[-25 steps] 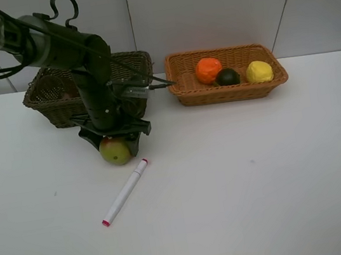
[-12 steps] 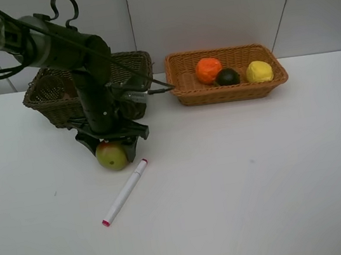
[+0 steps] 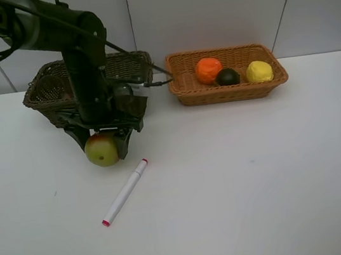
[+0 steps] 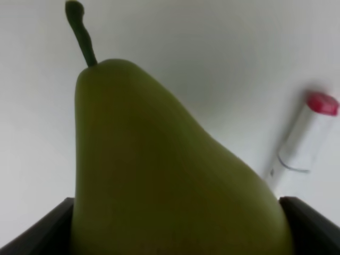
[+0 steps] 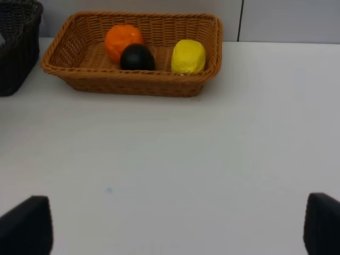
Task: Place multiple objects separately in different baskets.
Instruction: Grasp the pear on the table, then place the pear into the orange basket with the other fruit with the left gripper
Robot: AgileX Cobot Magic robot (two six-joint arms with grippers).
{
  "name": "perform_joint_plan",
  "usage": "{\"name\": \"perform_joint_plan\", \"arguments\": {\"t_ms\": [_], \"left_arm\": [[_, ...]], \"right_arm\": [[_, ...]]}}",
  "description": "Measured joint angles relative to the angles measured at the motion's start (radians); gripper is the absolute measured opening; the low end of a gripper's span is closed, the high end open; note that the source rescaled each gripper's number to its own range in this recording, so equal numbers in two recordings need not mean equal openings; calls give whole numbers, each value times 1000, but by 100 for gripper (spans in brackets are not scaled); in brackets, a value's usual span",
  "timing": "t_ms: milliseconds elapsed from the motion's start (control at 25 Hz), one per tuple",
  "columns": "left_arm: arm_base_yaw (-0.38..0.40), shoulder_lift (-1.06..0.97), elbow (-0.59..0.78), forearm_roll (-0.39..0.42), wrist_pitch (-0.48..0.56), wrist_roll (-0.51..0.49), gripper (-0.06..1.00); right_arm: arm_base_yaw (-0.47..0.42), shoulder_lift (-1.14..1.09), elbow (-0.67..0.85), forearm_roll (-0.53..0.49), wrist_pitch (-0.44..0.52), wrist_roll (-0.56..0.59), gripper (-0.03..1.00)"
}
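Pear (image 3: 102, 150) is now lifted off the bench (image 3: 242, 174), gripped in the left hand (image 3: 102, 148), so next stop looks like the tan basket (image 3: 228, 90); right hand open.

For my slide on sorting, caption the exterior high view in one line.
Left gripper holds the pear above the table, in front of the dark basket, near the marker.

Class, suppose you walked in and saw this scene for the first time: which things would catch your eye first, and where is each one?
First, the big dark arm at the left, its tool gripping a green-red fruit in front of the dark basket. Next, the orange basket at the back, with an orange, a dark round fruit and a lemon in a row. Last, the white marker lying on the white table.
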Motion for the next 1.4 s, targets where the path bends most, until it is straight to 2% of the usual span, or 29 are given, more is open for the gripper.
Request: {"name": "perform_joint_plan", "arguments": {"t_ms": [560,640,1000,1200,1400], "left_arm": [[-112,-1,-398,-33,19,75,92],[-117,-4,-430,-33,-3,103,92],[-139,19,-446,1,-335,270,92],[-146,92,-446,34,-477,355,92],[-149,167,-446,64,-633,394,92]], "right_arm": [[0,0,0,0,0,0,100],[0,0,0,0,0,0,100],[0,0,0,0,0,0,100],[0,0,0,0,0,0,100],[0,0,0,0,0,0,100]]}}
